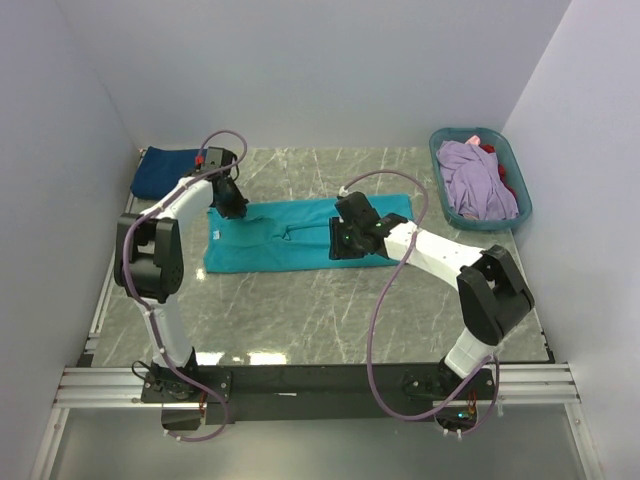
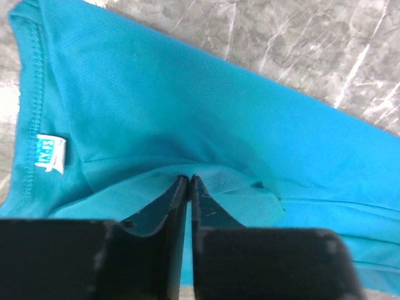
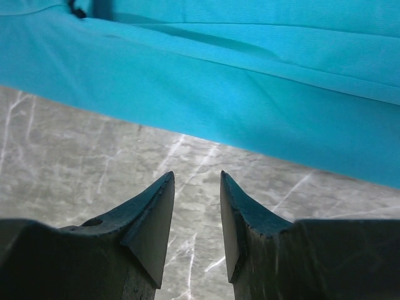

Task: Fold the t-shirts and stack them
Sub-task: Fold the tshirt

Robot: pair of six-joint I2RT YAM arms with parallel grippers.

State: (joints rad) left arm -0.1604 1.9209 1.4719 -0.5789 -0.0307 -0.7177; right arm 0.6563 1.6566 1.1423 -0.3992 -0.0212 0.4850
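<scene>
Teal tee [image 1: 280, 240] lies folded to a long smooth band on the bench [image 1: 300, 310]. A navy tee [image 1: 165, 170] sits in the far left corner; a plastic basket [image 1: 436, 165] far right holds a lavender tee [image 1: 475, 180] and a red tee [image 1: 489, 149]. My left gripper [image 2: 189, 178], jaws nearly together, meets a pucker by the stitched collar [image 2: 31, 94]; whether it pinches cloth I cannot tell. My right gripper [image 3: 197, 178] stands open, empty, over veined marble beside the band.
</scene>
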